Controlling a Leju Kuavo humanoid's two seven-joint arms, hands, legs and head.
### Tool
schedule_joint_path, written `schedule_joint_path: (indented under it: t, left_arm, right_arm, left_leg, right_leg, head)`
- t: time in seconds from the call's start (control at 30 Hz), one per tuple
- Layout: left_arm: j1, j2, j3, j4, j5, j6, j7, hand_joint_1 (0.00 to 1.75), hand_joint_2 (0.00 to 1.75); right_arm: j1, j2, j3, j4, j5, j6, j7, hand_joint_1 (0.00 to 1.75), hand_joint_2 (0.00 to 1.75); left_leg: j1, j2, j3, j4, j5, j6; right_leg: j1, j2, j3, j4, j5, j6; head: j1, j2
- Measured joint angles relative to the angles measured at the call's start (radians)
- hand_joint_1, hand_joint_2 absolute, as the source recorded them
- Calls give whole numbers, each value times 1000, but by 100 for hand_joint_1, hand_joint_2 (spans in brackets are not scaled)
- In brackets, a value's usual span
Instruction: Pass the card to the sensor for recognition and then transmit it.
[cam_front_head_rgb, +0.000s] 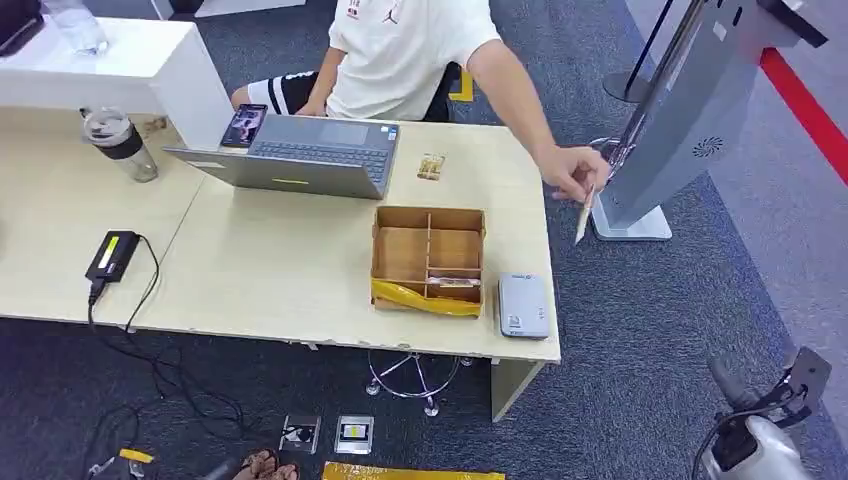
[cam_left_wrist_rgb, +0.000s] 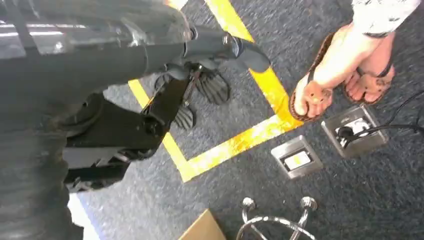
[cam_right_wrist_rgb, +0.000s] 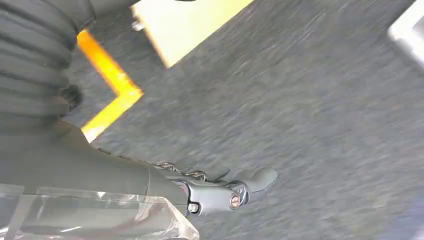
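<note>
You are not yet handling the card (cam_front_head_rgb: 583, 218): a person's hand (cam_front_head_rgb: 572, 172) is holding it beside the table edge. Right hand (cam_right_wrist_rgb: 225, 190) and left hand (cam_left_wrist_rgb: 210, 75) are hanging empty over carpet, fingers apart. Sensor (cam_front_head_rgb: 524, 305) pass is remaining.

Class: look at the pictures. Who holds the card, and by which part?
A person's hand holds the card by its upper end; neither robot hand grips anything.
</note>
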Motion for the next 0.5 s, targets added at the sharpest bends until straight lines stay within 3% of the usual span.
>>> schedule_joint_path:
  t: [0.5]
  left_arm:
    - [-28,-14,-105,19,-77,-9,-98,0,175]
  right_arm:
    - [-128,-11,-94,-454,284,-33,27,0,175]
  left_leg:
    - [-1,-3,-1,0,2,1]
  right_leg:
    - [-1,-2,-1,0,1,1]
  head:
    - [0,0]
